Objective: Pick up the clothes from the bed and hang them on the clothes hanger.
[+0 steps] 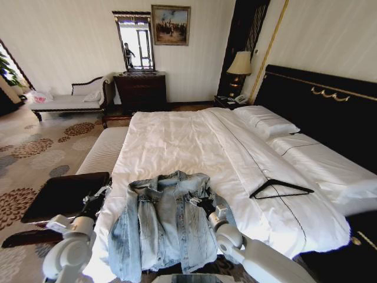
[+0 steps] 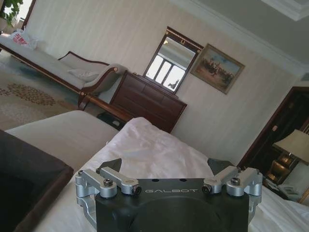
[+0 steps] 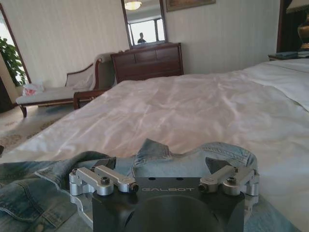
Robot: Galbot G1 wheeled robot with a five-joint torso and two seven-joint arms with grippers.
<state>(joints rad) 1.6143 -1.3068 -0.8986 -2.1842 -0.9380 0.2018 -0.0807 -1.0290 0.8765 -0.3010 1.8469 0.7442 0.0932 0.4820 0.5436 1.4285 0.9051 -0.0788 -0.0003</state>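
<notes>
The clothes [image 1: 162, 227] lie on the bed [image 1: 177, 141], clothes hanger [image 1: 281, 189] to their right.

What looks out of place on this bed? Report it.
Nothing damaged or spilled. The denim jacket lies spread, front up, at the foot of the bed, hem hanging over the edge. The black hanger lies bare on the sheet, apart from it toward the pillows. The sheets are mildly creased.

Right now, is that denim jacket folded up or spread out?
Spread out: the jacket lies flat on the bed, front up, collar toward the far side, sleeves at its sides.
</notes>
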